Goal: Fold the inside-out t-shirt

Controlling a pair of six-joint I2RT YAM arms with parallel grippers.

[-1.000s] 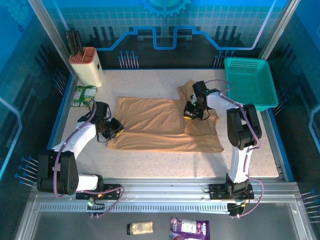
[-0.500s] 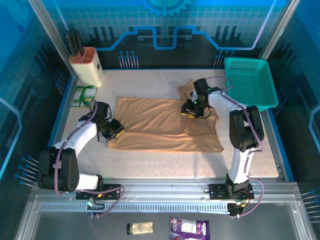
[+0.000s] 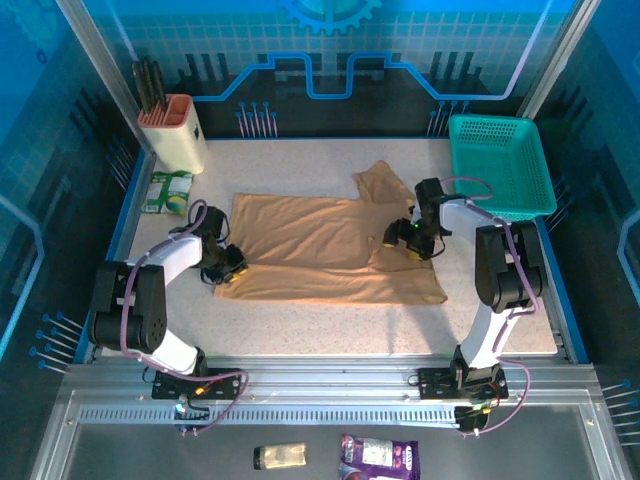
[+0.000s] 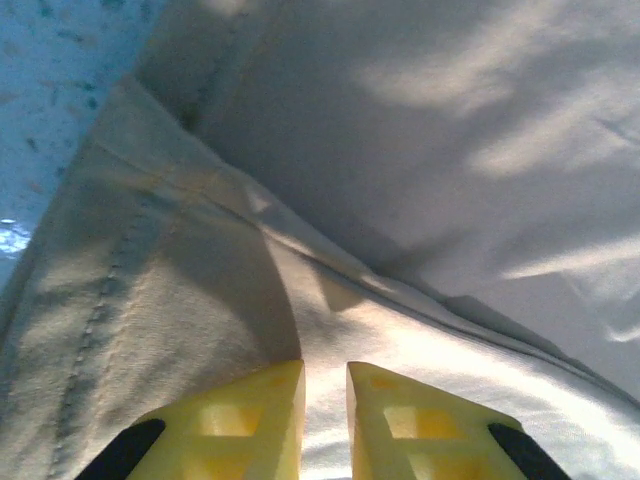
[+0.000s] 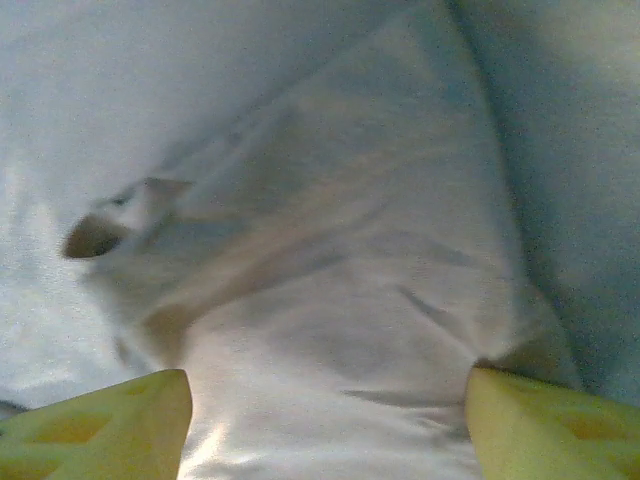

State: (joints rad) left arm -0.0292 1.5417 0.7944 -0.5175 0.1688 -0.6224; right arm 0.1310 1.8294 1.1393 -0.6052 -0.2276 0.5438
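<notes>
Tan t-shirt lies spread flat across the middle of the desk, its long side running left to right, with one layer folded over another so that a strip of the lower layer shows along the near edge. A sleeve sticks out toward the far side at the right end. The left tool sits at the shirt's near left corner; in its wrist view the yellow fingers are drawn narrow with only a thin slit between them, just over the cloth beside a stitched hem, and speckled desk shows at the upper left. The right tool is over the right part of the shirt, just near of the sleeve; its wrist view shows the jaws spread wide, one finger at each lower corner, with rumpled cloth between them and nothing gripped. A teal basket stands at the far right corner, well apart from the shirt. An orange and cream holder with dark handles stands far left, and a green packet lies just near of it.
</notes>
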